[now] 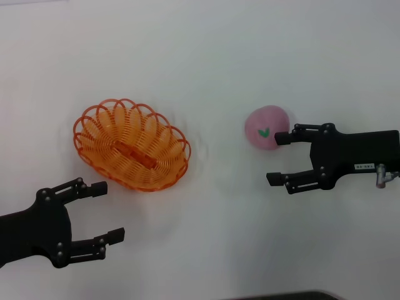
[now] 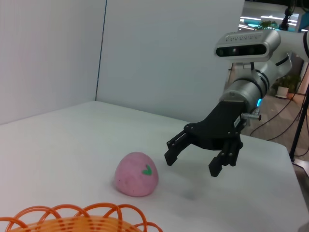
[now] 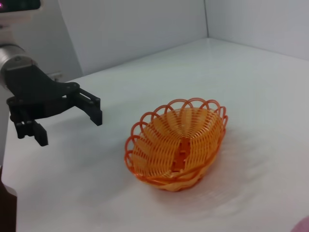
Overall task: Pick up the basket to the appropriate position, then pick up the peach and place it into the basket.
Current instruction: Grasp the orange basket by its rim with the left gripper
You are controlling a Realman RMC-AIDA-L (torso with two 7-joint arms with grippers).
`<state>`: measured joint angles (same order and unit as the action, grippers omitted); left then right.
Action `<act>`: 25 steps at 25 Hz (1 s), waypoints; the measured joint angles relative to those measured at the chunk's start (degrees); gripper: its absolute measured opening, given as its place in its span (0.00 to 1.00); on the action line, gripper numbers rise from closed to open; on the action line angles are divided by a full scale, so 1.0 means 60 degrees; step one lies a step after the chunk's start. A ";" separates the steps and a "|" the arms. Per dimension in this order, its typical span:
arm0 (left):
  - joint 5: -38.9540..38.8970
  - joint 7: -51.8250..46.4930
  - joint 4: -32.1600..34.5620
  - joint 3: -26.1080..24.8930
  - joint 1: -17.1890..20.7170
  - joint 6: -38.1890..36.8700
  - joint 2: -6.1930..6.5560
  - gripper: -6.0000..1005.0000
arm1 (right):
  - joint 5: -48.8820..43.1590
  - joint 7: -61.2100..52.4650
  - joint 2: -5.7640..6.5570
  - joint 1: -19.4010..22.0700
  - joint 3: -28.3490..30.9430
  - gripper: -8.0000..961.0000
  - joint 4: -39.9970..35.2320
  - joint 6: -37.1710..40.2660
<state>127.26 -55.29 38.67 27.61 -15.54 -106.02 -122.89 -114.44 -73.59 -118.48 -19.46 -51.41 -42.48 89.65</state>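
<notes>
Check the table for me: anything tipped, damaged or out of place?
Nothing stands out. The basket sits upright and empty, the peach rests on the table apart from it, and the left gripper and right gripper are open.

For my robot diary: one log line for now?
basket empty | peach on table | right pincer open beside peach | left pincer open near basket

basket (image 1: 132, 144): sat on the counter (image 1: 206, 62), left
peach (image 1: 266, 127): lay well right of the basket

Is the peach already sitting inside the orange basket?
No, the peach lies on the table beside the open right gripper, well apart from the basket, which holds nothing.
</notes>
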 joint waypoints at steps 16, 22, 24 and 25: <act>0.0046 -0.0014 -0.0011 -0.0018 -0.0006 -0.0015 0.0004 0.85 | 0.0038 -0.0047 -0.0026 -0.0025 0.0249 0.97 0.0004 0.0124; -0.0213 -0.0915 -0.0029 -0.0080 -0.0121 -0.0116 0.0040 0.86 | 0.0025 -0.0430 -0.0017 -0.0118 0.0406 0.97 0.0005 0.0307; -0.0387 -0.1632 -0.0033 -0.0134 -0.0220 -0.0220 0.0090 0.86 | 0.0015 -0.0473 -0.0014 -0.0133 0.0386 0.97 0.0005 0.0305; -0.0465 -0.2059 -0.0038 -0.0219 -0.0292 -0.0329 0.0125 0.85 | 0.0013 -0.0478 -0.0013 -0.0137 0.0367 0.97 0.0005 0.0305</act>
<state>124.47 -67.64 38.44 26.30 -17.30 -108.00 -122.14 -114.36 -76.46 -118.56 -20.28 -49.21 -42.45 91.48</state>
